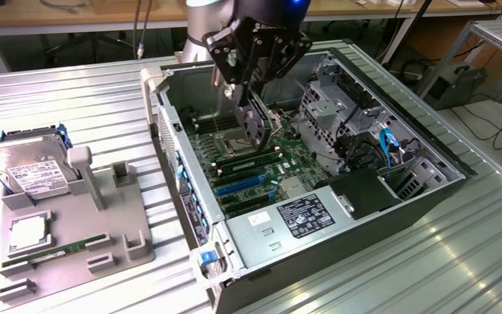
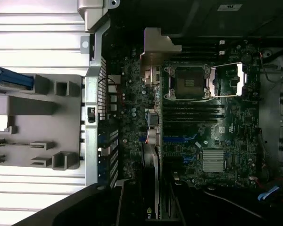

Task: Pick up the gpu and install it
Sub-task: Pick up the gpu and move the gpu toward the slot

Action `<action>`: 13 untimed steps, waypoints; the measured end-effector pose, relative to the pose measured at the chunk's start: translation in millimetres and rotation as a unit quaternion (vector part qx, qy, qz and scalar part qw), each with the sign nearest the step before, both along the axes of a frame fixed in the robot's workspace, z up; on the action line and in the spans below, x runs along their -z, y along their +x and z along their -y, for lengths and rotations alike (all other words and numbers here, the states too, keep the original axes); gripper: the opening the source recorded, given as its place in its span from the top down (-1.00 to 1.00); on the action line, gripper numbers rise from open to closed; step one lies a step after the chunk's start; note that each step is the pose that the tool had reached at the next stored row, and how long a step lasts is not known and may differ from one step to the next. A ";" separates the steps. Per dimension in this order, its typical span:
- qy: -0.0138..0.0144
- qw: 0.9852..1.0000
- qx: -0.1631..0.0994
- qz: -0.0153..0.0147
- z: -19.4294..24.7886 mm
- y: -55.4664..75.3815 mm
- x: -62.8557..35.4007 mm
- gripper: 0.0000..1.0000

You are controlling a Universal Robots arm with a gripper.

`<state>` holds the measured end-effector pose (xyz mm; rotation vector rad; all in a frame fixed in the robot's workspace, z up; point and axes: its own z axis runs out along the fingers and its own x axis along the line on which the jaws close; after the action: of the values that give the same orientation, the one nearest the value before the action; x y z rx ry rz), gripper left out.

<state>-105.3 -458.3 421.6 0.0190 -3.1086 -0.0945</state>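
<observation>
My gripper hangs over the open computer case, shut on the gpu. The gpu is a thin dark card held edge-on, with its lower end just above the motherboard near the CPU socket. In the wrist view the gpu runs as a narrow strip from my gripper to its silver bracket, above the board's blue slots. Whether the card touches the board I cannot tell.
A grey fixture tray at the exterior view's left holds a silver hard drive, a processor chip and a green memory stick. Inside the case are a drive cage, blue cables and a power supply.
</observation>
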 end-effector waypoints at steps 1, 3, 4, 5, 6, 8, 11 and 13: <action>0.000 1.000 0.000 0.000 -0.6 3.4 1.3 0.47; 0.000 1.000 0.000 0.000 -3.5 19.5 7.8 0.47; 0.000 1.000 0.000 0.000 -4.6 27.1 10.9 0.47; 0.000 1.000 0.000 0.000 -5.3 32.1 13.2 0.47; 0.000 1.000 0.000 0.000 -5.9 35.2 14.8 0.47; 0.000 1.000 0.000 0.000 -6.9 41.5 18.8 0.47; 0.000 1.000 0.000 0.000 -8.1 49.6 24.6 0.47; 0.000 1.000 0.000 0.000 -9.0 55.1 29.3 0.47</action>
<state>-50.2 -449.4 392.3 0.0189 -3.1087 -0.0944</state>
